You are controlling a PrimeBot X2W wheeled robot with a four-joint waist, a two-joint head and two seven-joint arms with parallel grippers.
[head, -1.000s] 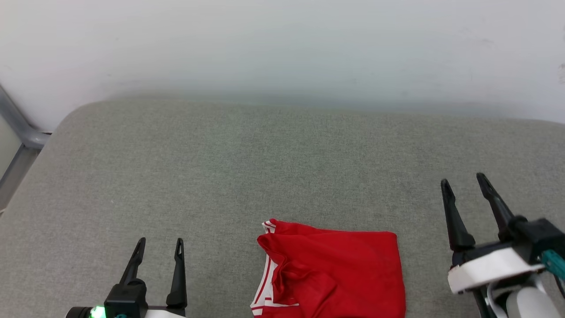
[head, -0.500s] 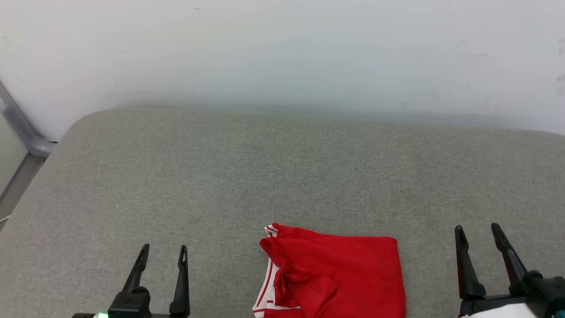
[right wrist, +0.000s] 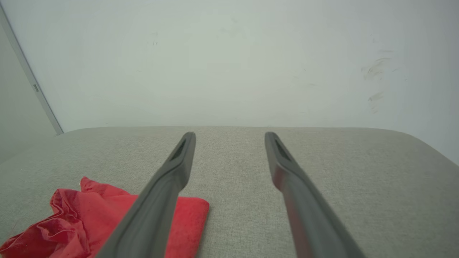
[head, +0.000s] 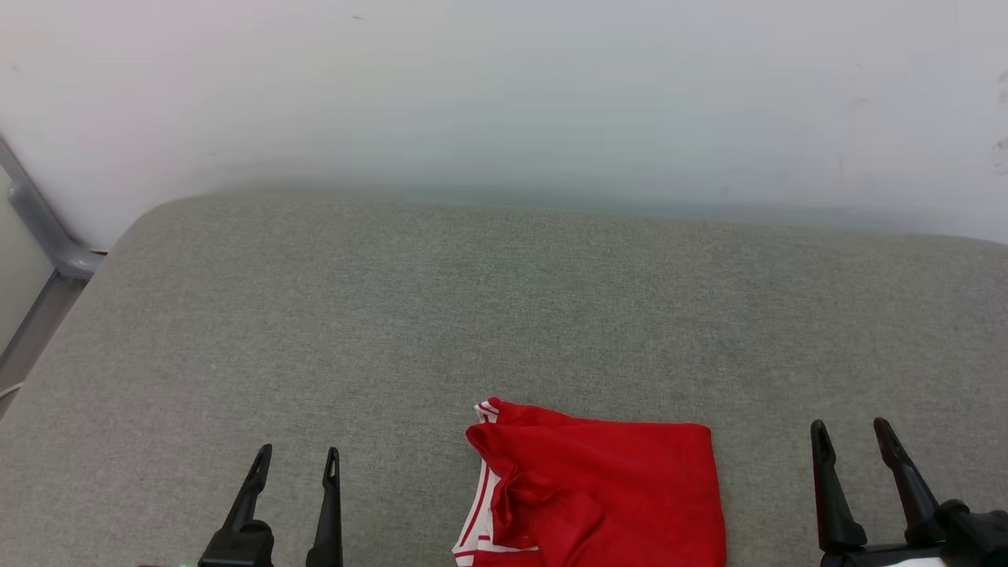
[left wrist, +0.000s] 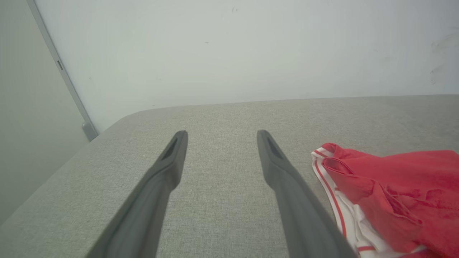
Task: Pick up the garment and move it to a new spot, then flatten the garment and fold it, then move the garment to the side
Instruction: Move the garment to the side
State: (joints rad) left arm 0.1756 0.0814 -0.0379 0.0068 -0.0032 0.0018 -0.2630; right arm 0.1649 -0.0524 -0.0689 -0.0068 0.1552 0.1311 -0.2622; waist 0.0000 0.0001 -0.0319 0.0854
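grey fabric surface [head: 394, 315], plain white wall [head: 504, 94], grey metal frame [head: 43, 228] left.

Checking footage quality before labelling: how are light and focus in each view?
Head view: even light, the garment crisp, the wall hazy where it meets the cushion. Left wrist view: the left fingers soften toward the lens. Right wrist view: faint sheen on the right fingers, little shadow.

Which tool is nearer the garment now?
Right, slightly. The right tool sits just off the right edge of the garment; the left tool is farther off its left, striped edge. Neither touches.
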